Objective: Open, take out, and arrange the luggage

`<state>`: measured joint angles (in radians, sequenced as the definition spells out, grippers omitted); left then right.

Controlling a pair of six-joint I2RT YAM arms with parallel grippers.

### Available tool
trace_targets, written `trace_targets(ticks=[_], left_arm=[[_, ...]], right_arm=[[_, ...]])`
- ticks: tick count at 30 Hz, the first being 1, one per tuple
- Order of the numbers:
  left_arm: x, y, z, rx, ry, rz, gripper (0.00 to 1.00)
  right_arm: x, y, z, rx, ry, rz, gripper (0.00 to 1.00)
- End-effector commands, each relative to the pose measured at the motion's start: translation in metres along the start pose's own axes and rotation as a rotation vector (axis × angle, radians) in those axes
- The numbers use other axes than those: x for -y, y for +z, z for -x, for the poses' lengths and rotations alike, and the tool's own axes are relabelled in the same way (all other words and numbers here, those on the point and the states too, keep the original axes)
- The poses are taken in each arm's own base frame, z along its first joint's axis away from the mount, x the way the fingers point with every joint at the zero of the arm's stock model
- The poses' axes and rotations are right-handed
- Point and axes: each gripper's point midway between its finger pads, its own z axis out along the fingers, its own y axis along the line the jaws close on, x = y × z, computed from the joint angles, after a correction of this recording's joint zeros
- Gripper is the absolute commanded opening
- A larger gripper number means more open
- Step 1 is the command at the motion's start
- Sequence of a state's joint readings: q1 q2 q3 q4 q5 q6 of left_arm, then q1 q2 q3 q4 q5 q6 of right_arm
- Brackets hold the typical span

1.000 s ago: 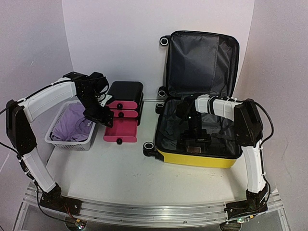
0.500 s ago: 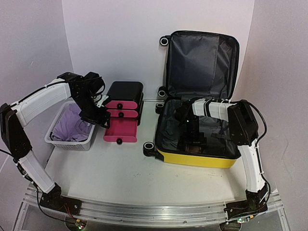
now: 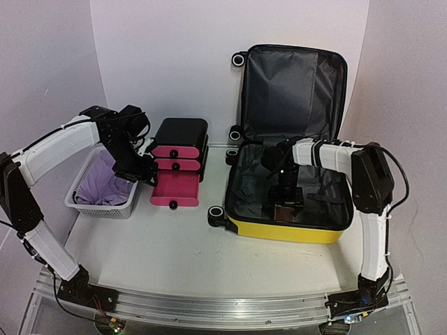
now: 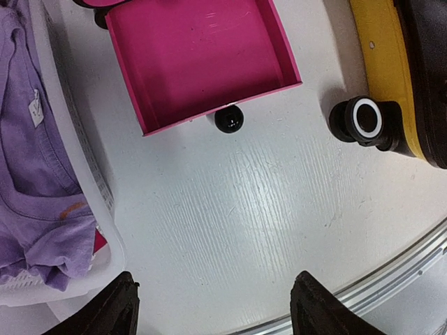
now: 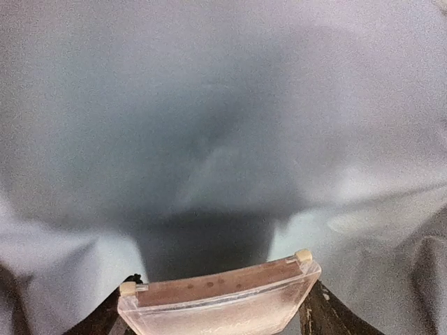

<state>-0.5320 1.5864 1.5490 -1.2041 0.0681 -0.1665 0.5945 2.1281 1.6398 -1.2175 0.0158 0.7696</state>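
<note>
The luggage (image 3: 279,230), a yellow hard-shell suitcase, lies open on the right of the table. Its lid (image 3: 293,91) stands upright against the back wall, showing dark grey lining. My right gripper (image 3: 286,201) reaches down into the lower half. In the right wrist view its fingers (image 5: 323,315) press both sides of a clear plastic box (image 5: 216,296) with a brownish inside, held over the grey lining. My left gripper (image 4: 216,303) hangs open over bare table, in front of the pulled-out pink drawer (image 4: 199,56). The yellow shell (image 4: 384,70) and a wheel (image 4: 367,118) lie to its right.
A black-and-pink drawer box (image 3: 180,150) stands left of the suitcase with its bottom drawer (image 3: 171,190) pulled out and empty. A white mesh basket (image 3: 91,204) holding purple cloth (image 3: 105,183) sits at the far left. The aluminium rail (image 3: 209,307) runs along the near edge.
My right gripper's jaws have closed in on the clear box, which now stands more upright in the suitcase. The left gripper has drifted slightly to the left.
</note>
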Motion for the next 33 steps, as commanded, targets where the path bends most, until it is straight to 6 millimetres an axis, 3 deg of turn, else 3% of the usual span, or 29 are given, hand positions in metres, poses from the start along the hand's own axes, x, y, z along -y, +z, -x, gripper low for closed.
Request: trace_targets(ticks=[1, 5, 8, 10, 14, 18, 21, 25, 29, 33], left_arm=[[-0.001, -0.025, 0.008, 0.101, -0.056, 0.019, 0.75], [-0.007, -0.034, 0.009, 0.163, -0.111, 0.046, 0.75], [-0.014, -0.037, 0.018, 0.279, -0.141, 0.067, 0.76], [-0.012, -0.042, 0.030, 0.411, -0.159, 0.032, 0.77], [-0.002, -0.052, 0.027, 0.629, -0.177, -0.103, 0.79], [0.006, -0.072, 0.017, 0.780, -0.145, -0.206, 0.82], [0.023, -0.089, 0.016, 0.809, -0.055, -0.281, 0.83], [0.029, -0.100, 0.004, 0.790, -0.055, -0.331, 0.83], [0.040, -0.103, -0.008, 0.771, -0.069, -0.419, 0.83], [0.040, -0.105, -0.018, 0.771, -0.097, -0.450, 0.83]], right_arm=[[-0.007, -0.064, 0.012, 0.180, -0.082, 0.126, 0.61], [-0.006, -0.101, 0.020, 0.288, -0.144, 0.165, 0.61], [-0.021, -0.119, 0.031, 0.387, -0.211, 0.248, 0.61], [-0.047, -0.137, 0.038, 0.492, -0.284, 0.399, 0.62], [-0.098, -0.178, 0.035, 0.684, -0.432, 0.707, 0.61], [-0.155, -0.209, 0.018, 0.747, -0.614, 0.799, 0.61], [-0.199, -0.213, -0.002, 0.757, -0.736, 0.820, 0.61], [-0.244, -0.207, -0.005, 0.789, -0.777, 0.800, 0.61], [-0.263, -0.202, 0.016, 0.944, -0.654, 0.666, 0.61], [-0.280, -0.201, 0.029, 1.055, -0.507, 0.648, 0.62]])
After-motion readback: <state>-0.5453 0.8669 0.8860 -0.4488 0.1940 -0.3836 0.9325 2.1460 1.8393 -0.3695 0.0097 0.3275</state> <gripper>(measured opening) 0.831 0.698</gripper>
